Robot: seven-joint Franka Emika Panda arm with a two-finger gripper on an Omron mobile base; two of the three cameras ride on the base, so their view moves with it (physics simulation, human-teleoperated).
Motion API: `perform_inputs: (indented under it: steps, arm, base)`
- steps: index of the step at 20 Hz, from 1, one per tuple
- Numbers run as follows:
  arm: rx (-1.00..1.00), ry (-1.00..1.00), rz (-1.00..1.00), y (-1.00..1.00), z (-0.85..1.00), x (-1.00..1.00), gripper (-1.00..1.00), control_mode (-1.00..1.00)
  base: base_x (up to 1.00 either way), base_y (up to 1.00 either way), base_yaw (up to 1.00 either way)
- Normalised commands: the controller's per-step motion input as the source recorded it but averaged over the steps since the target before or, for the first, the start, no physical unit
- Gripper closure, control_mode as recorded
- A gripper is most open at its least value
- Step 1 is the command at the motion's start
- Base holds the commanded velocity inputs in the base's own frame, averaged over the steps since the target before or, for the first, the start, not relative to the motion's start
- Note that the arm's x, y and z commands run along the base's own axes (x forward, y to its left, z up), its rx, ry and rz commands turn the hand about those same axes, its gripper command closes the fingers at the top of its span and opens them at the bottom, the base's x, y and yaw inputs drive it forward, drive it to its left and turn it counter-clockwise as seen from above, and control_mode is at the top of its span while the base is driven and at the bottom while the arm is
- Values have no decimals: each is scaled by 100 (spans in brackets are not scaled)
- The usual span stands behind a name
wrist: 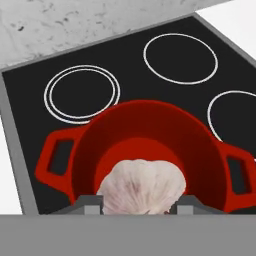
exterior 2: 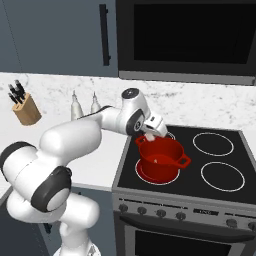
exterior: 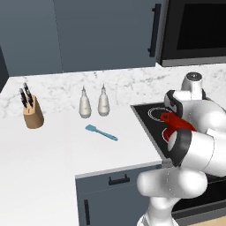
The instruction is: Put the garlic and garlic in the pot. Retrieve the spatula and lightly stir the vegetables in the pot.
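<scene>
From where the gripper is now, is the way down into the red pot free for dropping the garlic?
Probably yes. The gripper holds a garlic bulb right above the open pot; no lid, and nothing shows between them.

A home kitchen, rendered. Black four-ring stove (exterior 2: 200, 165) with a knob row and oven door below, microwave (exterior 2: 187, 37) at 12 o'clock above it. White marble counter (exterior: 53, 145) and backsplash, dark grey cabinets (exterior: 88, 33) overhead. Knife block (exterior: 32, 112) at 9 o'clock, two bottles (exterior: 93, 102) beside it.
</scene>
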Motion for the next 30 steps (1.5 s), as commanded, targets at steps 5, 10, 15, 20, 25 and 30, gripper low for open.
perform_inputs:
  steps: [5,10,15,20,25,30]
  arm:
    - [0,5,-4,-14,-57,-3,100,-100]
    - [0,6,-4,-27,-55,0,100,-100]
    - [0,7,-5,-5,-50,0,100,-100]
    - [0,3,-5,0,-21,0,-100,-100]
    - [0,7,-2,-14,4,0,-100,-100]
    - [-5,21,2,-8,0,2,-100,-100]
  base:
    - [0,0,0]
    - [0,0,0]
    - [0,0,0]
    - [0,0,0]
    - [0,0,0]
    - [0,0,0]
